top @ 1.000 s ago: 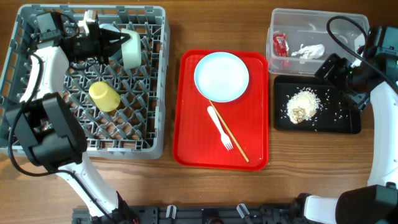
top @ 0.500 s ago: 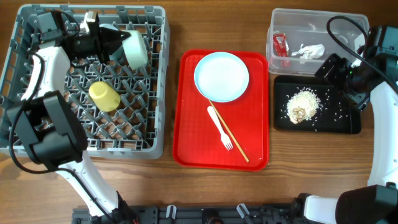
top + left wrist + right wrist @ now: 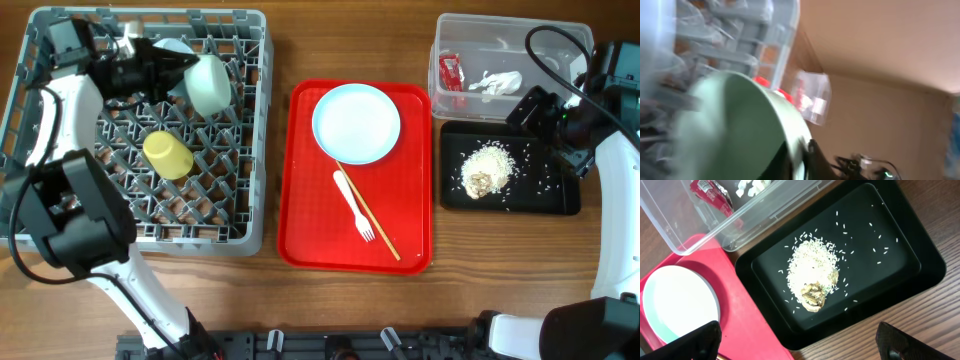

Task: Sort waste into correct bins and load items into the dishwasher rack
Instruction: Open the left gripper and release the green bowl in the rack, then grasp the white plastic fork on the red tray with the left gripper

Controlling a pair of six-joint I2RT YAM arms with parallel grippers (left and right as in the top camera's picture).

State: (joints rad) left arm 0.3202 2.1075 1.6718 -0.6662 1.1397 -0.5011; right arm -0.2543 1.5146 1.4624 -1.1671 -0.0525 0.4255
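In the grey-blue dishwasher rack [image 3: 250, 130] my left gripper [image 3: 168, 68] is shut on the rim of a pale green bowl [image 3: 208, 85], tipped on its side above the pegs. The left wrist view is blurred, but the bowl [image 3: 730, 130] fills its lower left, with one dark finger tip at the bottom edge [image 3: 816, 156]. A yellow cup [image 3: 167, 155] lies in the rack. My right gripper [image 3: 800, 347] hangs wide open and holds nothing, over the black tray [image 3: 925, 275] with the rice scraps [image 3: 812, 272]. The clear tub [image 3: 500, 30] holds the red wrapper [image 3: 451, 71] and white napkin [image 3: 497, 81].
The flat red tray [image 3: 300, 200] in the middle carries a round white plate [image 3: 356, 122], a white plastic fork [image 3: 354, 205] and a thin wooden stick [image 3: 372, 215]. Loose rice grains are scattered inside the black tray [image 3: 560, 200]. Bare wooden table surrounds everything.
My left gripper has drawn back a little to the left, and the green bowl has turned and sunk slightly toward the pegs. The right arm has not moved.
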